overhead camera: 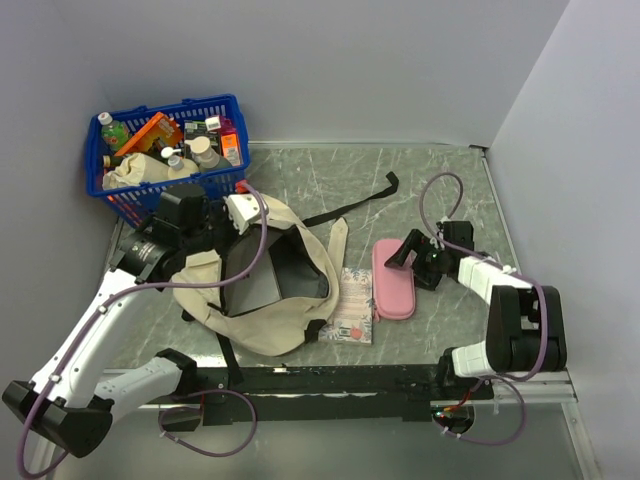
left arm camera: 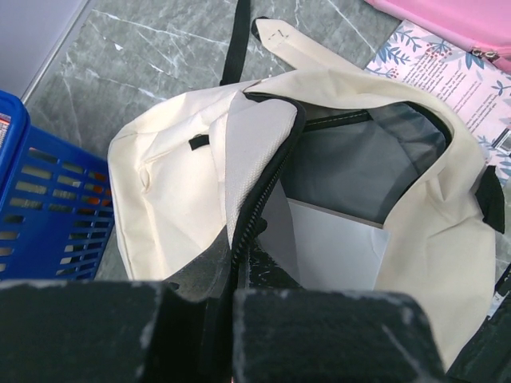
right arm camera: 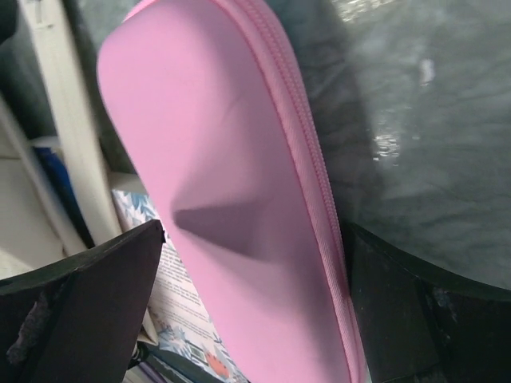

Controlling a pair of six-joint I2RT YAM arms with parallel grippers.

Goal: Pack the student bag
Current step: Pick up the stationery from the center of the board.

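at table (overhead camera: 440, 190) centre-left, student bag (overhead camera: 300, 325) lying mouth-up, your left gripper (left arm camera: 219, 295) pinching its zipper rim, holding mouth wide. your right gripper (right arm camera: 251, 267), jaws spread wide, straddling pink pouch (right arm camera: 207, 144) across its width; bag opening sitting to that gripper's left, floral booklet (overhead camera: 352, 305) lying between.

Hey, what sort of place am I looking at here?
Most likely a robotics lab test cell, not a classroom: a marble-patterned table boxed in by plain grey walls, a left arm and right arm bolted at its near edge, and staged props, a student bag beside a blue basket of bottles.
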